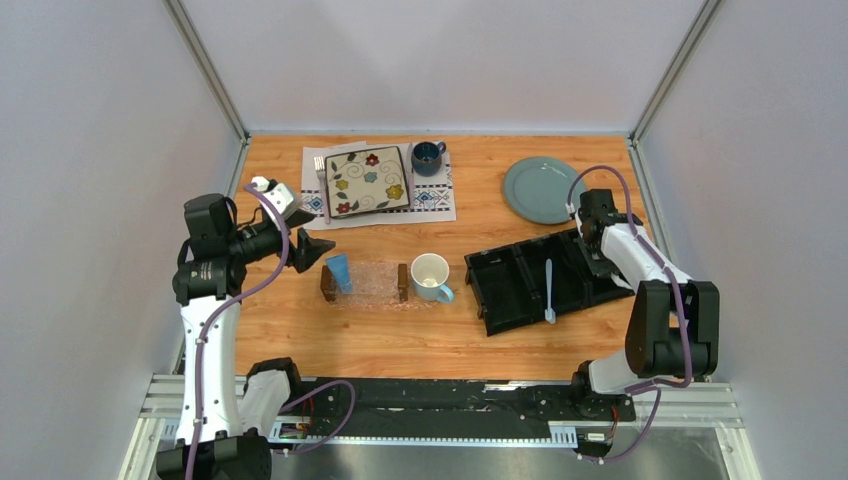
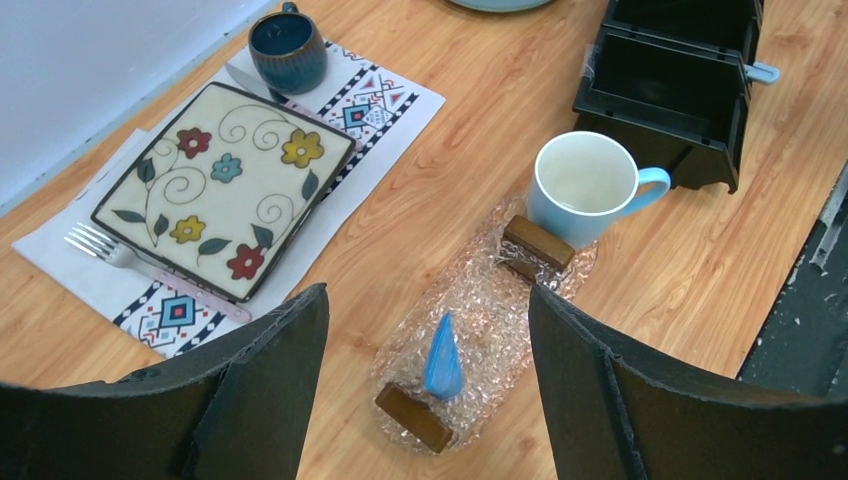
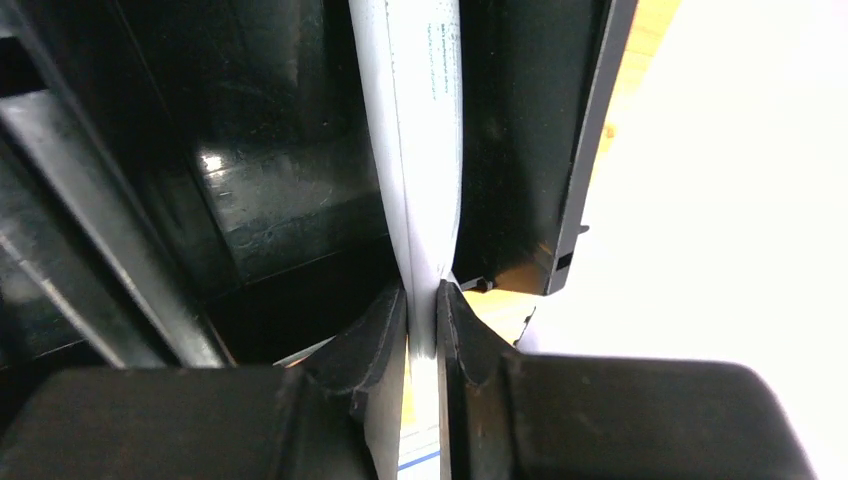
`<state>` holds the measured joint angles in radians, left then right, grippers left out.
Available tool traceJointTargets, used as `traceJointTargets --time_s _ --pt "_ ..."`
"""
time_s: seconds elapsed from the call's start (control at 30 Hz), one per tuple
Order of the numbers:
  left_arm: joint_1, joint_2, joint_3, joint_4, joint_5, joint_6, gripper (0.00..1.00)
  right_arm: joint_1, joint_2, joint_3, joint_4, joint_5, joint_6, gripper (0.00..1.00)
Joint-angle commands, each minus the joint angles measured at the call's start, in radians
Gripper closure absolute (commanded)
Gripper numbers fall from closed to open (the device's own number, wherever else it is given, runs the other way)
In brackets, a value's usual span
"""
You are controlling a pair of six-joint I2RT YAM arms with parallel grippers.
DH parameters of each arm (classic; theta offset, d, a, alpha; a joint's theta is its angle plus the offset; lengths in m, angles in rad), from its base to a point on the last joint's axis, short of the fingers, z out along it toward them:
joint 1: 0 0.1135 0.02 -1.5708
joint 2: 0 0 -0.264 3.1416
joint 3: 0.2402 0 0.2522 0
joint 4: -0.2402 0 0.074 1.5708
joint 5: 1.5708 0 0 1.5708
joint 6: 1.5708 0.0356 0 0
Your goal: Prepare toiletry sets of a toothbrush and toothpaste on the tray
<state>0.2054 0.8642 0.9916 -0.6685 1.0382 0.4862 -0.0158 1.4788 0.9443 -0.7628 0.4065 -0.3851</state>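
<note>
The right gripper (image 3: 421, 300) was found pinched onto the whitish-silver tube (image 3: 415, 150), its jaws nearly together with the flat tube between them. The tube's long axis was seen running straight out from the fingertips, inside the right-hand end of the black organizer (image 1: 500, 295) near the table's right edge. The tray (image 1: 375, 290) was noted in the table's left half, well to the left of that grip, with the blue tube (image 1: 338, 272) at its left end. The toothbrush (image 1: 549, 288) was recorded lying in the organizer, pointing near-to-far. The left gripper (image 2: 428, 295) was found wide open and empty, just beside the tray's left end. The carry leftward to the tray is judged to fall to the left arm, after the right arm passes it the tube.
</note>
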Motion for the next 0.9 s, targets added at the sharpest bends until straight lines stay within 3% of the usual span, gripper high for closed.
traceJointTargets --time_s 0.0,0.6,0.87 --pt "0.008 -0.010 -0.011 0.037 0.028 0.019 0.20 -0.003 -0.048 0.077 -0.059 -0.031 0.028 0.95" --pt "-0.001 -0.021 0.035 0.089 0.118 -0.060 0.25 -0.003 -0.149 0.270 -0.292 -0.130 -0.028 1.00" --pt "-0.136 -0.028 0.090 0.090 0.019 -0.096 0.24 0.000 -0.230 0.402 -0.440 -0.340 -0.069 1.00"
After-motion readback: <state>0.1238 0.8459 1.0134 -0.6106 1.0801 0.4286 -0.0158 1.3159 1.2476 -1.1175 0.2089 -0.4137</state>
